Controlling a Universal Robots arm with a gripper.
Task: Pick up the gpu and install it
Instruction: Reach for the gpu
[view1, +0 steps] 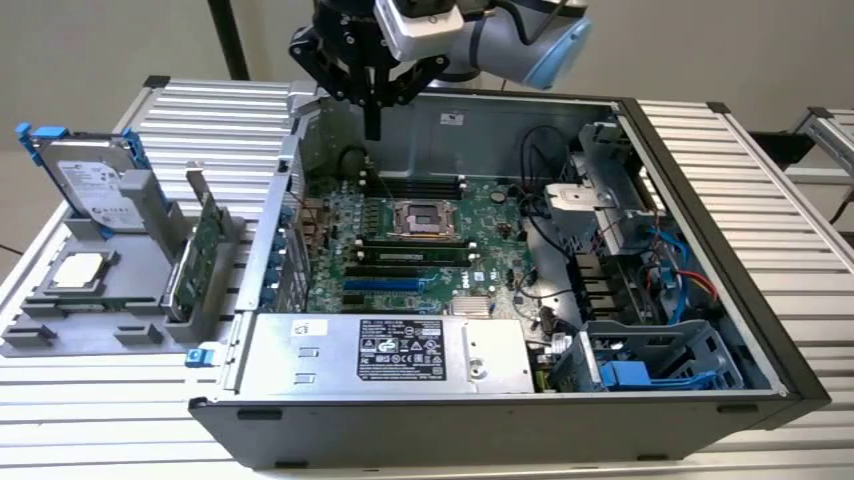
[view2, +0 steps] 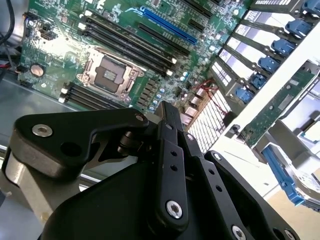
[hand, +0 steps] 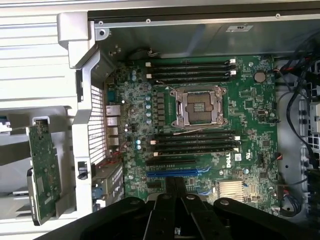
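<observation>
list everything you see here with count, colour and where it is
gpu: 1, green, upright in rack, exterior view's left
hard drive: 1, silver, blue rails, standing in rack
cpu: 1, silver, flat on rack
rack: 1, grey, beside case
case: 1, black, open, on table
motherboard: 1, green, inside case
power supply: 1, silver, inside case
table: 1, silver slats
hand: 1, black, shut, empty, over case

You've got the open case (view1: 694, 170) centre, with the motherboard (view1: 400, 250) flat on its floor and the power supply (view1: 400, 350) along the near wall. On the exterior view's left, just beside the case, the gpu (view1: 200, 255) stands on edge in the holder (view1: 80, 335). The hard drive (view1: 100, 190) is behind it and the CPU chip (view1: 76, 272) further left. The gripper (view1: 372, 128) hangs over the case's far-left corner.
</observation>
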